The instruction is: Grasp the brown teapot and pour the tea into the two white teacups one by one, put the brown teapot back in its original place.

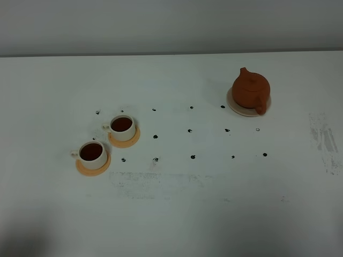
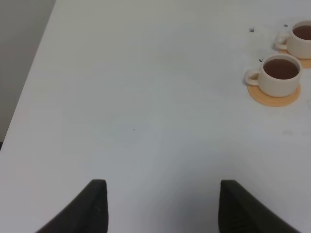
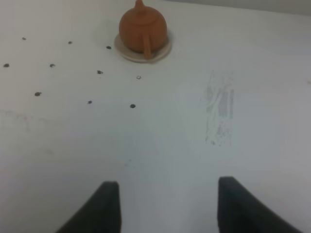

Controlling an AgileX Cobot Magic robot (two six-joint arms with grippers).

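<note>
The brown teapot [image 1: 251, 90] [image 3: 143, 27] stands upright on its pale beige coaster [image 1: 236, 107] [image 3: 162, 51] at the back right of the table. The two white teacups [image 1: 92, 153] [image 1: 122, 127] sit on orange saucers at the left, both holding dark tea; they also show in the left wrist view [image 2: 280, 74] [image 2: 301, 39]. My left gripper [image 2: 161, 206] is open over bare table, well short of the cups. My right gripper [image 3: 165, 206] is open and empty, far back from the teapot. No arm shows in the exterior high view.
Small dark dots [image 1: 190, 130] mark a grid on the white table [image 1: 177, 214] between cups and teapot. A grey scuff patch [image 1: 324, 139] lies at the right. The table's left edge [image 2: 29, 87] shows in the left wrist view.
</note>
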